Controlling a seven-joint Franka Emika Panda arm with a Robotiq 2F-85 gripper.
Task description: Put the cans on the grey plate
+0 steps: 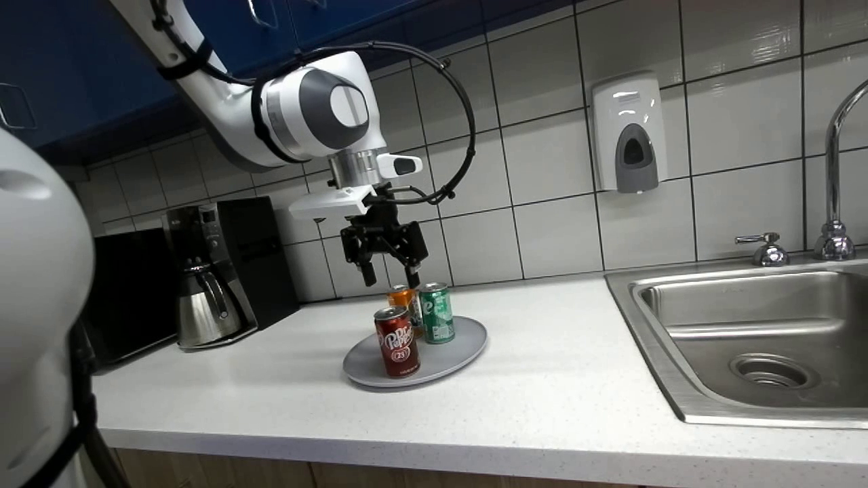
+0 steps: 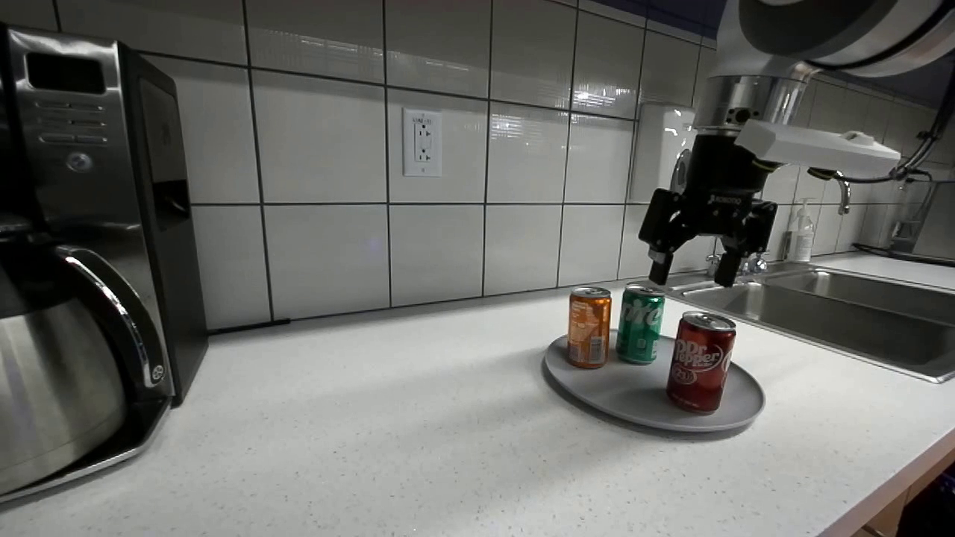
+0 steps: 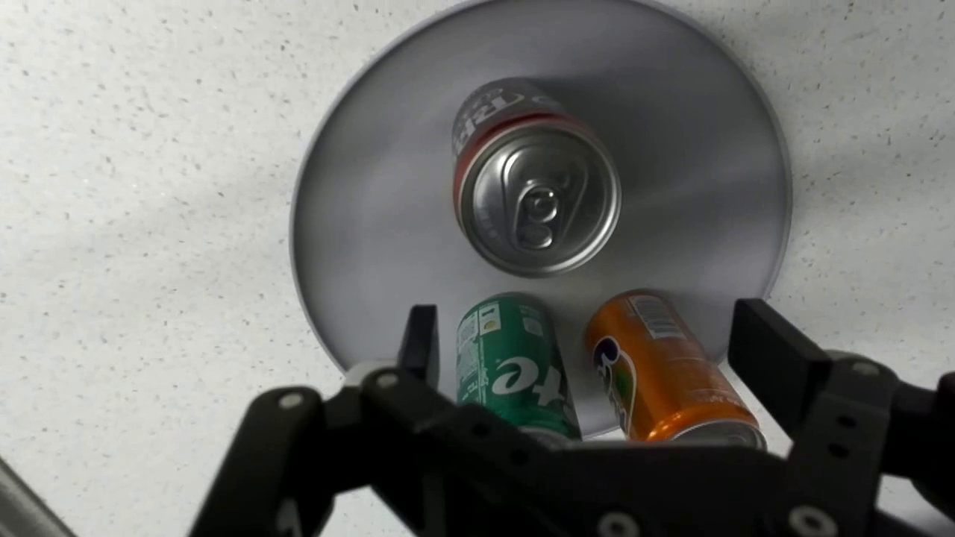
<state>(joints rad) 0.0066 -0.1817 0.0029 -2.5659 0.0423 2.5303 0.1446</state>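
Note:
The dark red can (image 1: 397,346) (image 2: 701,365) (image 3: 541,198), the green can (image 1: 437,315) (image 2: 639,328) (image 3: 515,358) and the orange can (image 1: 402,296) (image 2: 589,328) (image 3: 664,365) all stand upright on the grey plate (image 1: 454,352) (image 2: 619,391) (image 3: 373,224). In an exterior view the orange can is partly hidden behind the dark red one. My gripper (image 1: 391,278) (image 2: 693,274) (image 3: 586,328) is open and empty, pointing down above the cans and apart from them. In the wrist view the gripper body hides part of the green and orange cans' tops.
A coffee maker with a steel pot (image 1: 210,305) (image 2: 60,388) stands on the counter by the tiled wall. A steel sink (image 1: 651,359) (image 2: 843,321) with a faucet (image 1: 834,237) lies on the plate's other side. A soap dispenser (image 1: 630,135) hangs on the wall.

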